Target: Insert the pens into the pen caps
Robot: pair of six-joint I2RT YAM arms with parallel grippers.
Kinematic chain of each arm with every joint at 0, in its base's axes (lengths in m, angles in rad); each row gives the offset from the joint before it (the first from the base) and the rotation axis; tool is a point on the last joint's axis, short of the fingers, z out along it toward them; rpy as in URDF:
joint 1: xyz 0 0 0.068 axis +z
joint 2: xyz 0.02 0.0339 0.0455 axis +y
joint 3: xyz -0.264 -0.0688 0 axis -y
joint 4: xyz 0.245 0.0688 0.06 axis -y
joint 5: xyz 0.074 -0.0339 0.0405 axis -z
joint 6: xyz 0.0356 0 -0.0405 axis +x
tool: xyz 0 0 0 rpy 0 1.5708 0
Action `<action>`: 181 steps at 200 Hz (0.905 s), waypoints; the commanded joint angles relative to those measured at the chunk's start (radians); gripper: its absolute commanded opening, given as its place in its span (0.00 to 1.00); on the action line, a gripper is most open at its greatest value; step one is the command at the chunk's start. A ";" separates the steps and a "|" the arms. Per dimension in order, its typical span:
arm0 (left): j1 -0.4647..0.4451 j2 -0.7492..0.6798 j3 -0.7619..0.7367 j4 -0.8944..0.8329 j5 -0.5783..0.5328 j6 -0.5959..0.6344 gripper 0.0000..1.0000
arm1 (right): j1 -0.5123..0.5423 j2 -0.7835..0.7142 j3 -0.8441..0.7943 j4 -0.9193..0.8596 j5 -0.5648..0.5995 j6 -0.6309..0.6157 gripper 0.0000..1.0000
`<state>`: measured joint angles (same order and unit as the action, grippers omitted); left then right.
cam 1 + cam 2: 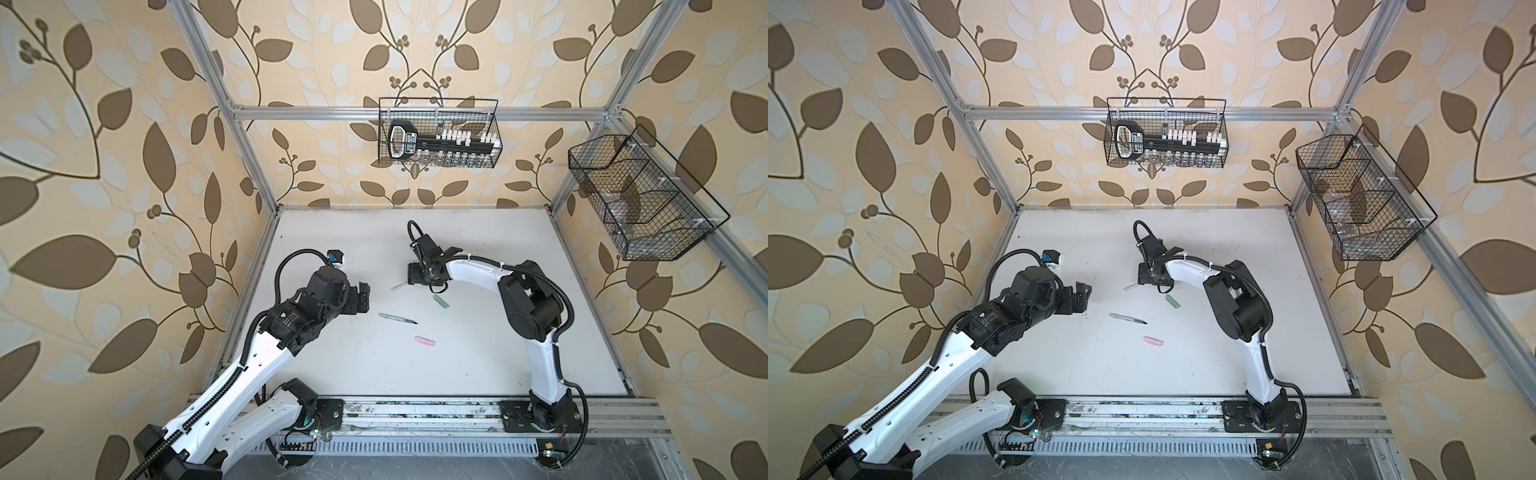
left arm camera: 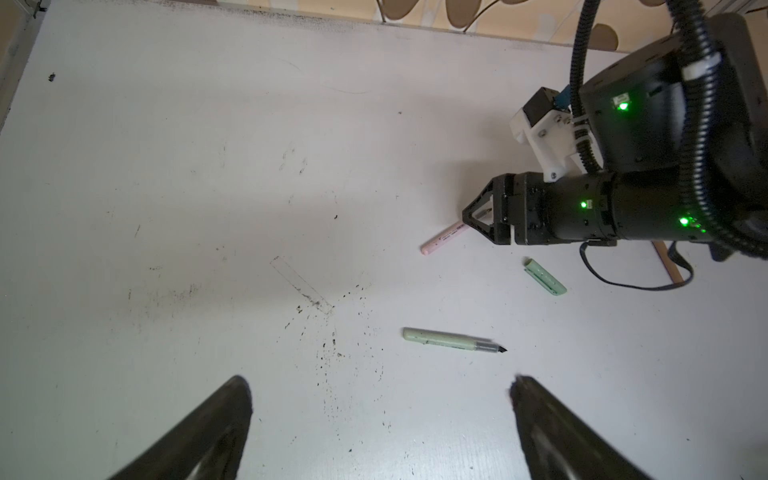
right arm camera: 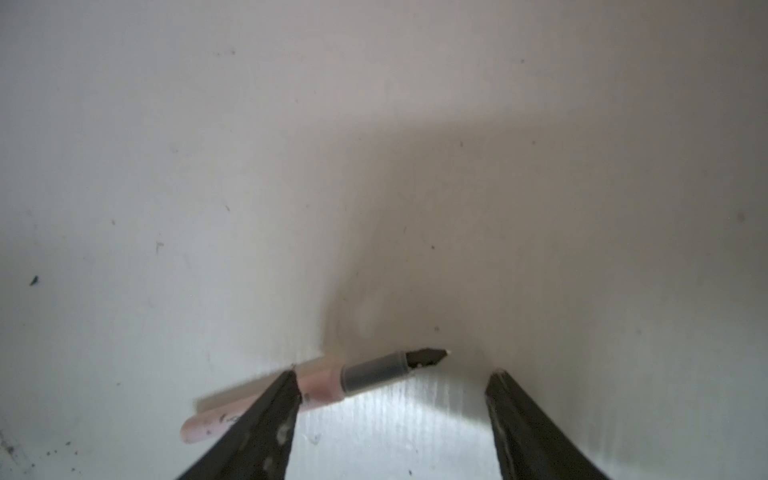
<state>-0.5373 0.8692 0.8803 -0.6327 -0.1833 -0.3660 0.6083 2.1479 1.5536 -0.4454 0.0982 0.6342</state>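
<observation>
Pens lie uncapped on the table (image 1: 498,332); we find the pink pen (image 3: 322,386) flat, its dark tip between the open, empty jaws of the right gripper (image 3: 395,374); the green pen (image 1: 397,318) rests mid-table, apart from the green cap (image 1: 441,301) and the pink cap (image 1: 424,341); the left gripper (image 2: 380,384) hovers open and empty; we judge no insertion done, every pairing left to do.

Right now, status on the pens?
Left end effector open. Right end effector open over pink pen, flat on table. Pink cap lies apart. Nothing blocking.
</observation>
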 commanded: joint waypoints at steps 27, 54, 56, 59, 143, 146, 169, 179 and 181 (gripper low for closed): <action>-0.002 -0.047 -0.009 0.001 0.005 0.006 0.99 | 0.020 0.081 0.138 -0.009 0.054 0.020 0.74; -0.001 -0.055 -0.008 -0.002 0.010 0.003 0.99 | 0.062 0.191 0.325 -0.176 0.159 -0.033 0.75; -0.001 -0.056 -0.009 -0.001 0.010 0.003 0.99 | 0.066 0.196 0.331 -0.180 0.163 -0.034 0.75; -0.002 -0.056 -0.010 -0.002 0.010 0.002 0.99 | 0.068 0.202 0.339 -0.185 0.168 -0.035 0.75; -0.001 -0.061 -0.020 0.005 0.004 -0.001 0.99 | 0.126 0.223 0.379 -0.340 0.319 -0.110 0.74; -0.001 -0.061 -0.020 0.005 0.003 -0.003 0.99 | 0.128 0.221 0.376 -0.345 0.327 -0.112 0.74; -0.001 -0.060 -0.021 0.007 0.006 -0.004 0.99 | 0.130 0.201 0.345 -0.368 0.351 -0.124 0.74; -0.001 -0.059 -0.021 0.005 0.007 -0.005 0.99 | 0.130 0.182 0.316 -0.361 0.352 -0.126 0.73; -0.001 -0.059 -0.021 0.005 0.006 -0.006 0.99 | 0.130 0.177 0.310 -0.358 0.352 -0.124 0.73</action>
<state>-0.5373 0.8234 0.8616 -0.6327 -0.1822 -0.3672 0.7326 2.3657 1.9255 -0.7403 0.3996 0.5308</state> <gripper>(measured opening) 0.988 0.737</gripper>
